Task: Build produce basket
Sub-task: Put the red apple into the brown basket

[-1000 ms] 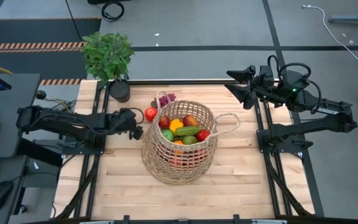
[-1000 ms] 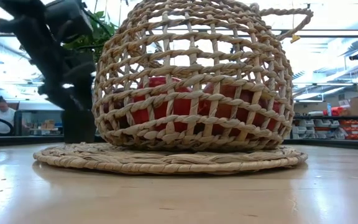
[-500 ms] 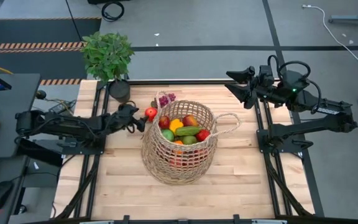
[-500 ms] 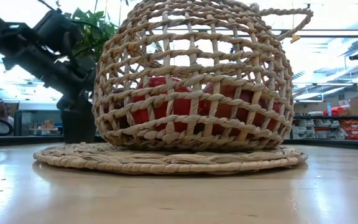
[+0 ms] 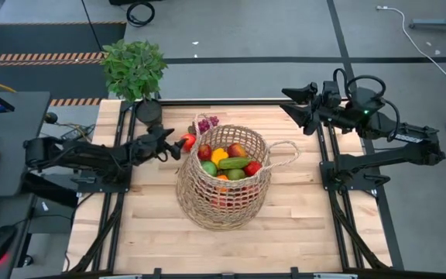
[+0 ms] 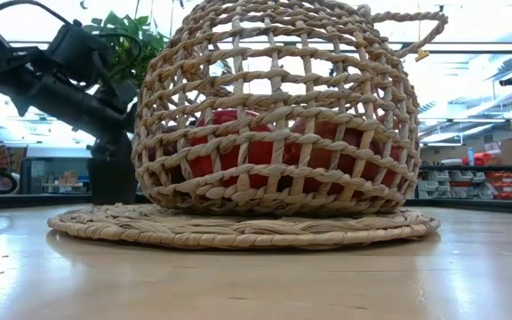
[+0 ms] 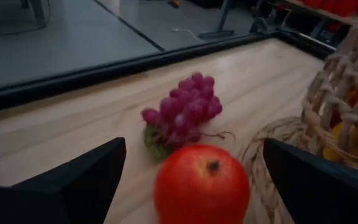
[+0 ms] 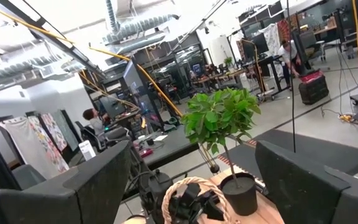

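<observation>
The tan wicker basket (image 5: 223, 180) stands mid-table on a round woven mat (image 6: 238, 228), holding several fruits and vegetables (image 5: 227, 161). A red apple (image 5: 187, 142) (image 7: 201, 183) rests on the table beside the basket's far-left side, with purple grapes (image 5: 207, 122) (image 7: 182, 114) lying just beyond it. My left gripper (image 5: 174, 145) (image 7: 191, 180) is open, its fingers still short of the apple, to its left and above it, without touching. My right gripper (image 5: 291, 102) is open, raised over the table's far right corner.
A potted green plant (image 5: 135, 74) stands at the far left corner, behind my left arm. A loop handle (image 5: 285, 153) sticks out from the basket's right side. Bare wood (image 5: 153, 225) lies near and left of the basket.
My left gripper has moved toward the table's far edge and right, closing in on the red apple. The apple, grapes and basket have stayed where they were.
</observation>
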Available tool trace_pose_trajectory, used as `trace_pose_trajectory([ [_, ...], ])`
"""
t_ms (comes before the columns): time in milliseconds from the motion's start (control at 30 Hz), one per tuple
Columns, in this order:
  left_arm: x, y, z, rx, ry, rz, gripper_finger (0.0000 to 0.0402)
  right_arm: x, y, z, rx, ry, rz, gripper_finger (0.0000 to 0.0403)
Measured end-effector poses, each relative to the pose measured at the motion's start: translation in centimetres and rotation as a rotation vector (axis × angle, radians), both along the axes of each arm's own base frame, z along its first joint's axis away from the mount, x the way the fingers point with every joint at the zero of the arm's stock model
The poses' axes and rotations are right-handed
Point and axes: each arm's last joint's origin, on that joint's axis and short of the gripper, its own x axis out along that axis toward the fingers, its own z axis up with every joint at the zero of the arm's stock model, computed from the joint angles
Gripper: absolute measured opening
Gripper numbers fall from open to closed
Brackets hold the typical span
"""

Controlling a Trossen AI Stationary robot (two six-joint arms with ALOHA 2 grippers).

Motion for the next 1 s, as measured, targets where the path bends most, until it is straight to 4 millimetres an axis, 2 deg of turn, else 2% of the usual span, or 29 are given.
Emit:
trace_pose_trajectory([
  [267,1.5,0.5,-1.1,0.010,-0.069,0.002,0.0386,0.0,0.0,0.0,0.003,0.003,0.000,0.0349],
  [567,4.7,1.4,-2.8,0.002,0.080,-0.080,0.0386,0.0,0.0,0.0,0.003,0.003,-0.002,0.0349],
  [767,4.5,2.2,-4.5,-0.129,0.112,0.019,0.0386,0.0,0.0,0.0,0.003,0.003,-0.001,0.0349],
  [1000,4.5,2.0,-4.6,-0.127,0.133,-0.020,0.0386,0.0,0.0,0.0,0.001,0.003,-0.002,0.0349],
])
